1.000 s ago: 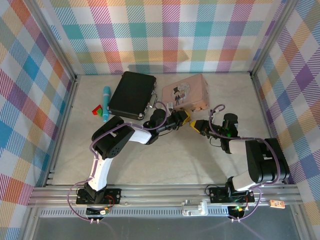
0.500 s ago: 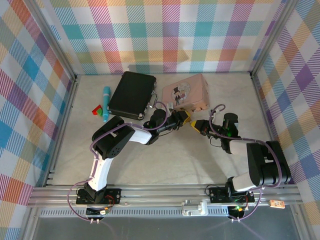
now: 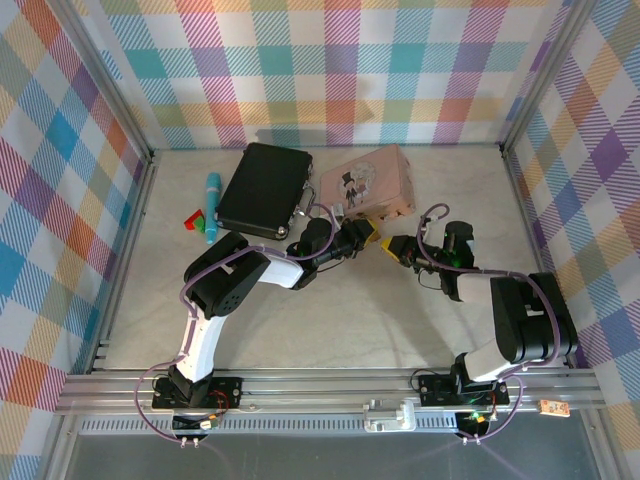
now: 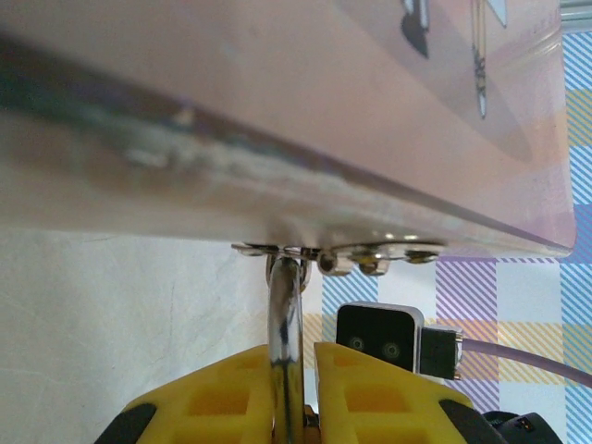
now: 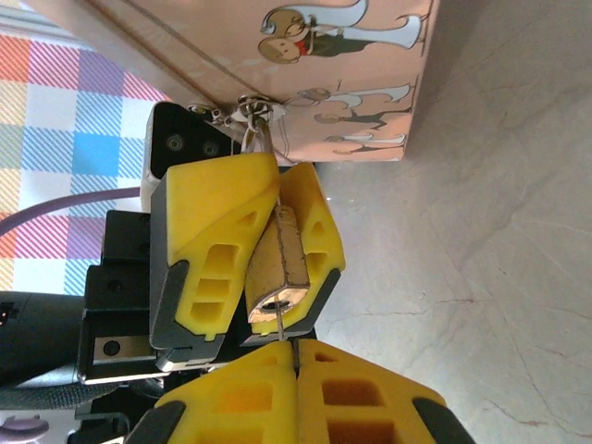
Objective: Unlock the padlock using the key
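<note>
Misaligned, the thin silvery key (image 5: pixel 285 324) our right gripper (image 5: pixel 296 368) pinches may glance off the small brass padlock (image 5: pixel 276 264) our left gripper (image 4: pixel 298 379) clamps

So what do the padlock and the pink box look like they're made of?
The padlock looks brass-bodied, with a dull golden surface; its shackle looks like polished steel, mirror-bright. The pink box is probably painted tin: smooth sheen, printed figures, metal hasp.
</note>
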Robot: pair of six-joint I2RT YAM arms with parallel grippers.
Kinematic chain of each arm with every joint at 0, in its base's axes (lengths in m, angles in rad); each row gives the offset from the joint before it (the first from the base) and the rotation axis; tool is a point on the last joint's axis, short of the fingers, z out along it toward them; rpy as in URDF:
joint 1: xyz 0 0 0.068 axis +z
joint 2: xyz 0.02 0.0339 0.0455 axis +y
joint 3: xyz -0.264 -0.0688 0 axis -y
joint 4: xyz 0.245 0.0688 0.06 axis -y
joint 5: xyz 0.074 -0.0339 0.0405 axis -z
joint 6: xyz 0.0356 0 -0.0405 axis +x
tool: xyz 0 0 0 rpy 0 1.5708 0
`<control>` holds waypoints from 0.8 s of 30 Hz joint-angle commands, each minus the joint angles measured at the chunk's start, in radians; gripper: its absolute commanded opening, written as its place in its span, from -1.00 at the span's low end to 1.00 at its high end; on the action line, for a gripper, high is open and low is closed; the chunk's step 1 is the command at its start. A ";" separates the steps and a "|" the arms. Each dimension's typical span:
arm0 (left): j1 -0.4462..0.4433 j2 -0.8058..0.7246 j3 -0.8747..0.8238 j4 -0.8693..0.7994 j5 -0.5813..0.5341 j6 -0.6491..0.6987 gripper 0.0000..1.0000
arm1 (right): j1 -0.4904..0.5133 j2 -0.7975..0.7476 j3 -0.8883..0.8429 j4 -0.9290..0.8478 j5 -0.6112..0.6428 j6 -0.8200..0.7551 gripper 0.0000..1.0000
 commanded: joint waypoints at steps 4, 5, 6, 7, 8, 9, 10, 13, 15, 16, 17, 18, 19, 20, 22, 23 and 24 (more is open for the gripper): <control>-0.050 -0.010 0.007 0.068 0.093 -0.070 -1.00 | -0.003 -0.001 0.006 -0.027 0.232 0.057 -1.00; -0.051 -0.010 0.009 0.067 0.088 -0.068 -1.00 | 0.003 -0.007 0.007 -0.028 0.244 0.059 -1.00; -0.053 -0.008 0.009 0.066 0.080 -0.068 -1.00 | 0.012 -0.016 0.007 -0.037 0.256 0.060 -1.00; -0.054 -0.008 0.009 0.064 0.070 -0.068 -1.00 | 0.024 -0.024 0.010 -0.047 0.266 0.059 -1.00; -0.056 -0.008 0.009 0.061 0.058 -0.068 -1.00 | 0.033 -0.031 0.010 -0.057 0.276 0.057 -1.00; -0.059 -0.005 0.007 0.062 0.044 -0.070 -1.00 | 0.043 -0.040 0.009 -0.070 0.289 0.059 -1.00; -0.060 -0.003 0.008 0.063 0.029 -0.073 -1.00 | 0.049 -0.048 0.006 -0.072 0.303 0.064 -1.00; -0.066 0.008 -0.001 0.099 -0.024 -0.091 -1.00 | 0.054 -0.073 -0.014 -0.072 0.339 0.085 -1.00; -0.071 0.015 0.003 0.104 -0.053 -0.096 -1.00 | 0.067 -0.090 -0.022 -0.118 0.360 0.092 -1.00; -0.073 0.015 0.006 0.099 -0.063 -0.099 -1.00 | 0.075 -0.099 -0.025 -0.120 0.365 0.095 -1.00; -0.075 0.015 0.009 0.098 -0.078 -0.100 -1.00 | 0.082 -0.109 -0.030 -0.124 0.368 0.101 -1.00; -0.078 0.015 0.008 0.094 -0.094 -0.102 -1.00 | 0.087 -0.124 -0.039 -0.130 0.376 0.111 -1.00; -0.080 0.013 0.006 0.090 -0.110 -0.100 -1.00 | 0.087 -0.141 -0.049 -0.136 0.386 0.117 -1.00; -0.081 0.009 0.005 0.080 -0.127 -0.095 -1.00 | 0.087 -0.166 -0.061 -0.149 0.399 0.117 -1.00; -0.080 0.006 0.006 0.042 -0.165 -0.065 -1.00 | 0.088 -0.226 -0.072 -0.209 0.436 0.098 -1.00; -0.078 0.005 0.014 0.015 -0.184 -0.042 -1.00 | 0.087 -0.259 -0.074 -0.254 0.454 0.085 -1.00; -0.075 0.009 0.029 -0.021 -0.202 -0.021 -1.00 | 0.087 -0.290 -0.076 -0.298 0.470 0.068 -1.00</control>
